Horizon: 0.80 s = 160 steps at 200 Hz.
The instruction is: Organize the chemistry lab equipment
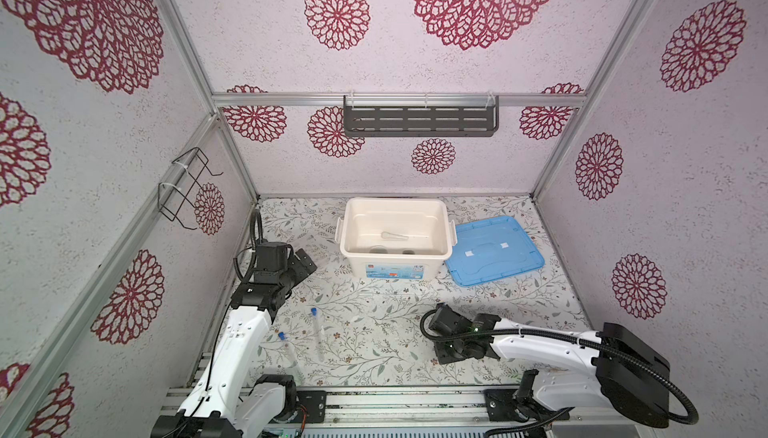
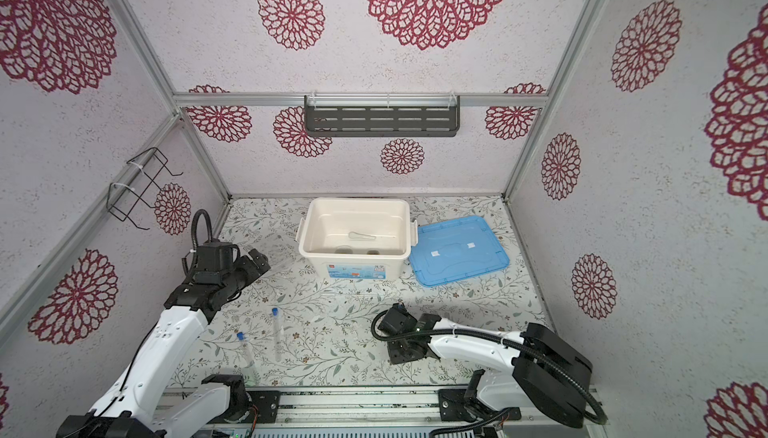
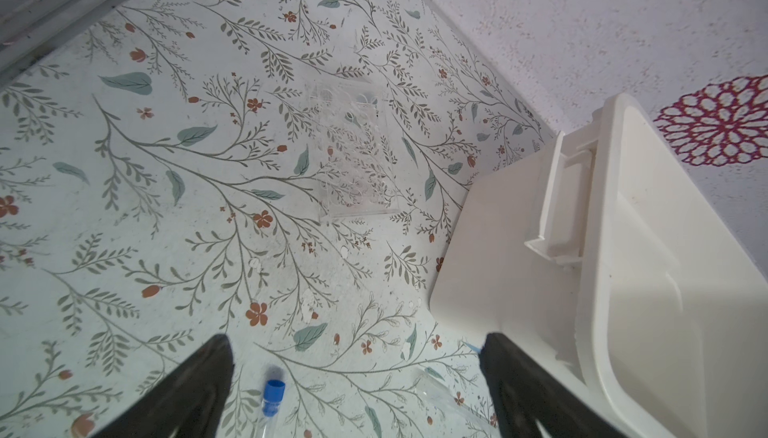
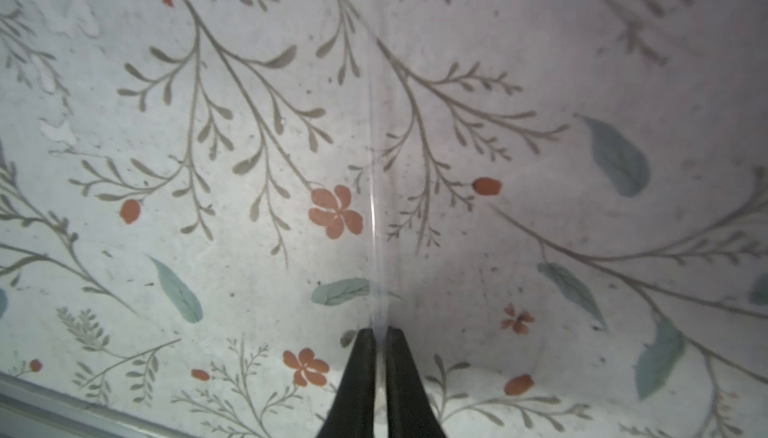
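Observation:
Two slim clear tubes with blue caps (image 1: 314,312) (image 1: 282,336) lie on the floral mat at the front left, seen in both top views (image 2: 274,312) (image 2: 240,336). A small clear tube rack (image 3: 353,153) lies flat ahead of my left gripper (image 3: 357,344), which hangs open and empty beside the white bin (image 1: 395,201). Down in the bin lie a pale spoon-like piece (image 1: 392,235) and two round dishes (image 1: 377,250), partly hidden by its front wall. My right gripper (image 4: 380,332) is shut on the end of a thin clear stick (image 4: 372,207) that lies on the mat.
A blue lid (image 1: 494,249) lies flat to the right of the bin. A clear uncapped tube-like piece (image 3: 434,392) lies on the mat near my left gripper. A dark shelf (image 1: 419,120) hangs on the back wall and a wire holder (image 1: 187,186) on the left wall.

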{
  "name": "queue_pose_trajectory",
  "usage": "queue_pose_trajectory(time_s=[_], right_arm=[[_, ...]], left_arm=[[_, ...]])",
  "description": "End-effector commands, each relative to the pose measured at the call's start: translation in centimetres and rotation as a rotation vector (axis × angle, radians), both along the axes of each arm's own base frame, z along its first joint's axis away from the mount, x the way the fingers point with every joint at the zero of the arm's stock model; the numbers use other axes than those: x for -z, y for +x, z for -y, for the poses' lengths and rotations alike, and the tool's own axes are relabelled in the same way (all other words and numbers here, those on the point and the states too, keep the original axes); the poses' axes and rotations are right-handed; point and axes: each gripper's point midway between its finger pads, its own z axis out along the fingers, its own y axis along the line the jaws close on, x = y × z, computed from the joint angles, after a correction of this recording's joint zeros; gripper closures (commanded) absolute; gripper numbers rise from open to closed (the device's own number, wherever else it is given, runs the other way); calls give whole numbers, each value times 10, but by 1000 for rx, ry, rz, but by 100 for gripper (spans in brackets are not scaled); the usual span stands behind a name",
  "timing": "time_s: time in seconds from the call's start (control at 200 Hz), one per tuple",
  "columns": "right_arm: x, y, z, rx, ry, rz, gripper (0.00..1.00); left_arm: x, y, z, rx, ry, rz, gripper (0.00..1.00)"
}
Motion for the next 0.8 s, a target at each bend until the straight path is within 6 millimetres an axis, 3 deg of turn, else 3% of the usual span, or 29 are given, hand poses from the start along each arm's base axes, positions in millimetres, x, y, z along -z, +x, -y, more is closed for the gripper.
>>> queue_pose_trajectory(time_s=[0.0,0.095,0.32,0.43,0.525,0.646,0.796], right_arm=[[-18,10,9,-31,-32,95,92],[-44,22,-3,-88,26,204,93],[-139,46,-79,-493,234,552,95],[-188,62,-110,-668,258,736,95],[-214,73,-133,-849,221,856,95],[-226,117,-143,-941,105,911,95],[-244,189,-136,-962,-76,973,95]], left_arm=[[-15,9,-2,-17,-8,52,3],[-17,9,-3,-20,-7,45,3],[-12,9,-4,-30,-8,37,3],[-13,9,-4,-29,-14,35,3],[-15,9,-6,-41,-8,40,3],[-14,6,-5,-44,-16,34,3],[-15,-2,-7,-66,-33,35,3]])
